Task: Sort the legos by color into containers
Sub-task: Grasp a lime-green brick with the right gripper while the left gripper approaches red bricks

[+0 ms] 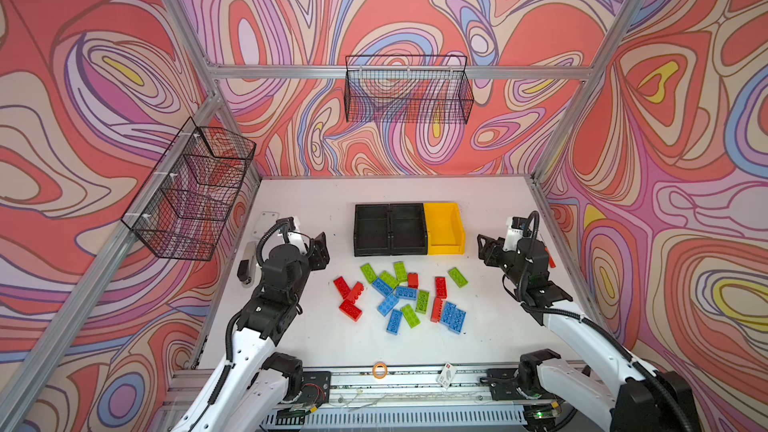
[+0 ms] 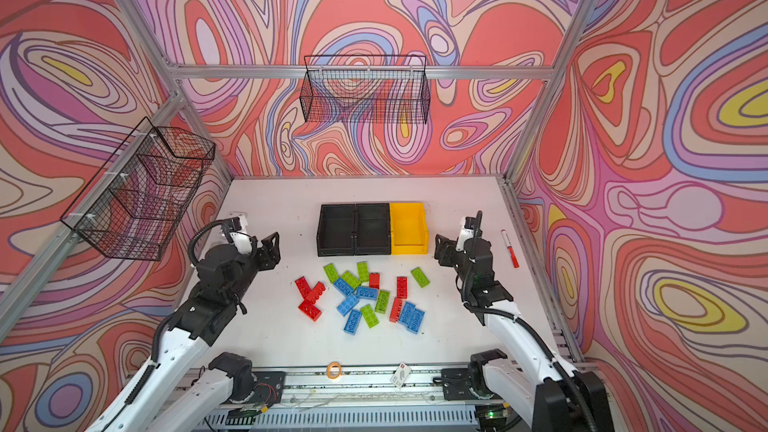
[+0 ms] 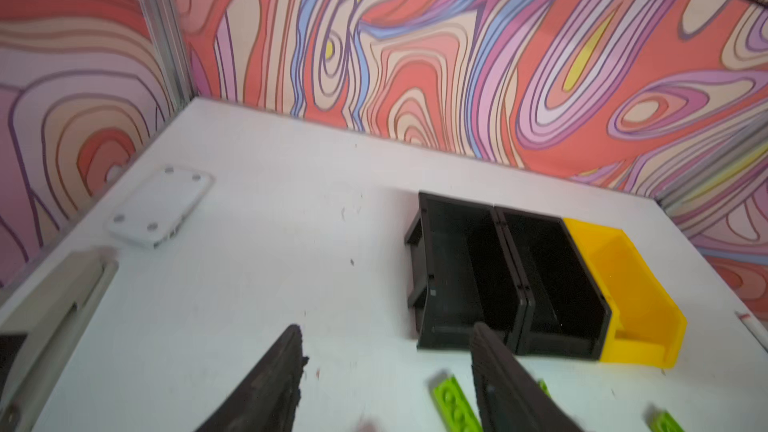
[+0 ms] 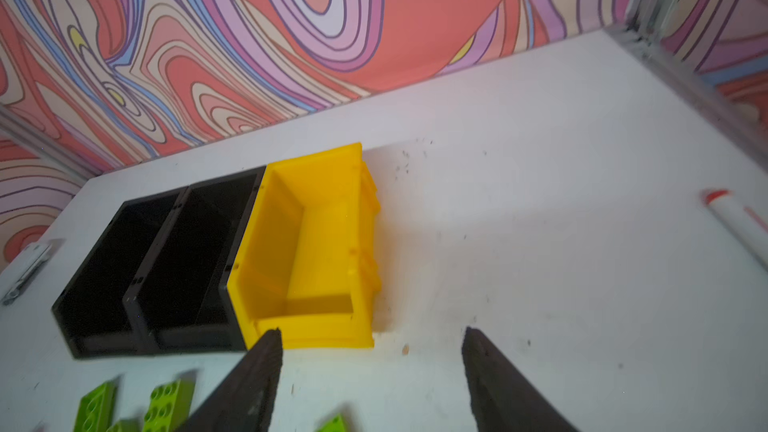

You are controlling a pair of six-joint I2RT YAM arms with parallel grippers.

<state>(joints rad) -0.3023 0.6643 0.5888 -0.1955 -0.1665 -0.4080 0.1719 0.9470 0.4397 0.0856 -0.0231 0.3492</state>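
- Top views both show a white table (image 1: 291, 347) with two black wire baskets (image 1: 409, 91) hung on the frame above it, one at the back and one at the left.
- The left gripper (image 3: 387, 328) reaches in over the table's left side and hovers above the surface. Its claw is released: in the left wrist view the two fingers stand parted over bare table and grasp nothing.
- The right gripper (image 4: 372, 332) hovers over the right side, also released. Its fingers are spread, with only tabletop, a corner of the yellow bin and the edge of a green brick showing between them.
- The containers (image 1: 409, 250) stand in a touching row toward the back of the table's middle, with two black bins (image 1: 372, 250) on the left and a yellow bin (image 1: 446, 249) on the right.
- The legos (image 1: 406, 292) lie loose on the table just in front of that row, between the two grippers. Half of the red bricks (image 1: 348, 290) are at the left. Blue and lime green ones are jumbled in the middle, some overlapping, and one green brick (image 1: 457, 277) lies apart at the right.
- A red-and-white marker (image 2: 510, 249) lies near the right edge.
- An orange tape ring (image 1: 379, 370) sits on the front rail.
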